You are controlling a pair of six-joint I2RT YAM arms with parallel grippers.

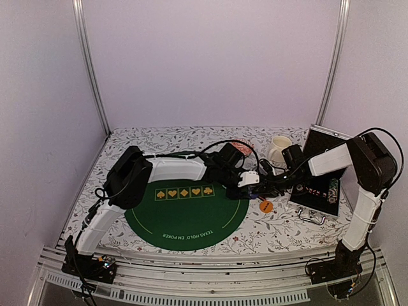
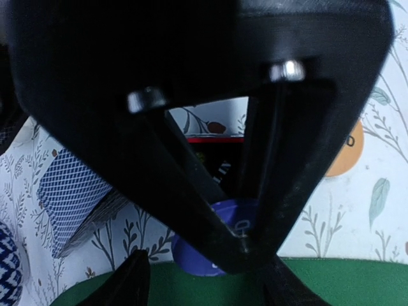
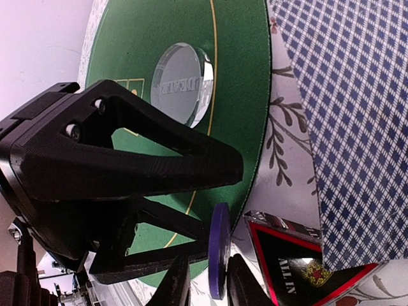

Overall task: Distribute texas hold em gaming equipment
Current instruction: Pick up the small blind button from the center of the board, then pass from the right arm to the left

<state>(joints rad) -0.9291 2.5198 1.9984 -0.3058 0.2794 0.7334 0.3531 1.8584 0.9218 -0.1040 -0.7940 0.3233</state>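
On the green poker mat (image 1: 185, 217), my right gripper (image 3: 210, 284) is closing on a blue button (image 3: 218, 245) that stands on edge at the mat's right rim. Seen from the left wrist, its fingers reach over that blue button (image 2: 197, 258). My left gripper (image 2: 210, 287) faces it closely, open, with nothing between its fingers. Both tips meet near the mat's right edge, left gripper (image 1: 244, 173) and right gripper (image 1: 260, 189). Beside them lie a grey-blue card deck (image 2: 73, 197), a black-and-red triangular marker (image 3: 299, 271), an orange button (image 1: 266, 206) and a pale dealer button (image 3: 182, 76).
A cream mug (image 1: 278, 148) stands behind the grippers. An open metal case (image 1: 319, 191) with chip stacks sits at the right. A blue-and-white patterned object (image 2: 6, 271) shows at the left edge of the left wrist view. The floral cloth (image 1: 127, 143) covers the table.
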